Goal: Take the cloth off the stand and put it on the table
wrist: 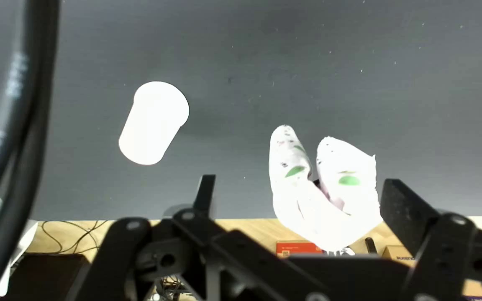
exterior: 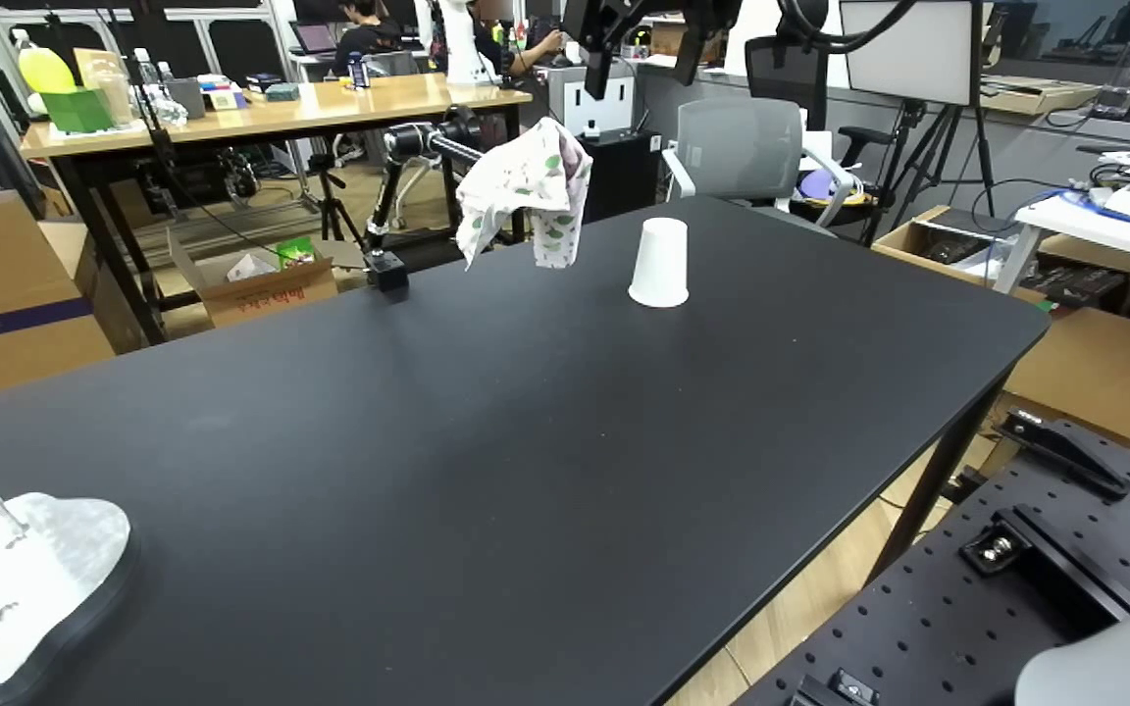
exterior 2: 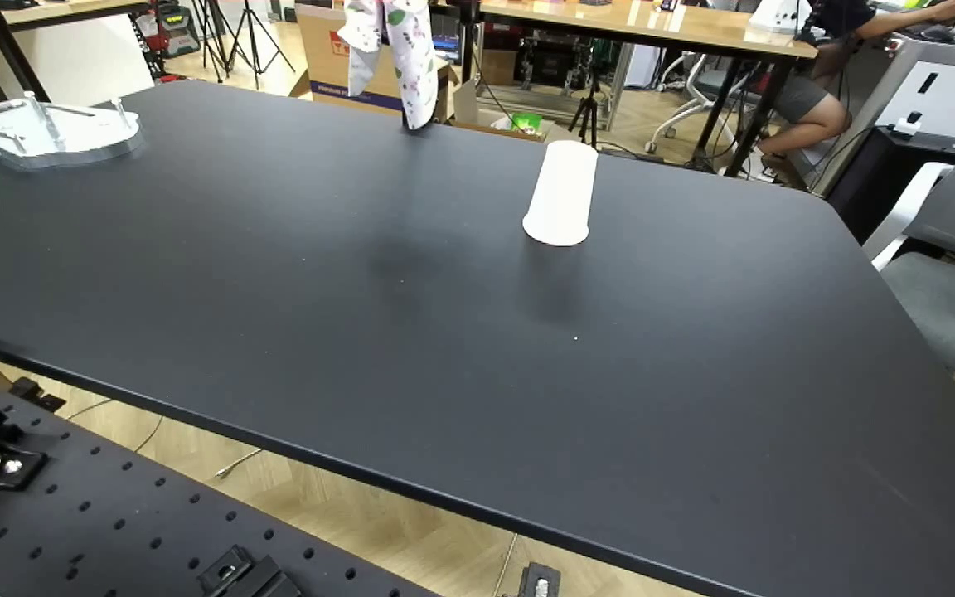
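The white cloth with green leaf prints [exterior: 531, 191] hangs draped over the arm of a black stand [exterior: 387, 270] clamped at the table's edge. The cloth also shows in an exterior view [exterior 2: 411, 58], cut off by the top edge, and in the wrist view [wrist: 329, 221]. The black table [exterior: 526, 441] lies below it. My gripper [exterior: 642, 78] is open and empty, above the cloth and to its right in that view, apart from it. In the wrist view the cloth appears between the spread fingers of the gripper [wrist: 299, 182]. The cloth covers the stand's upper end.
A white cup stands upside down on the table near the cloth, in both exterior views [exterior: 661, 265] [exterior 2: 562, 199] and the wrist view [wrist: 153, 125]. A white plate-like piece with upright bolts [exterior: 65, 549] lies at another part of the table. A grey chair [exterior: 737, 147] stands behind.
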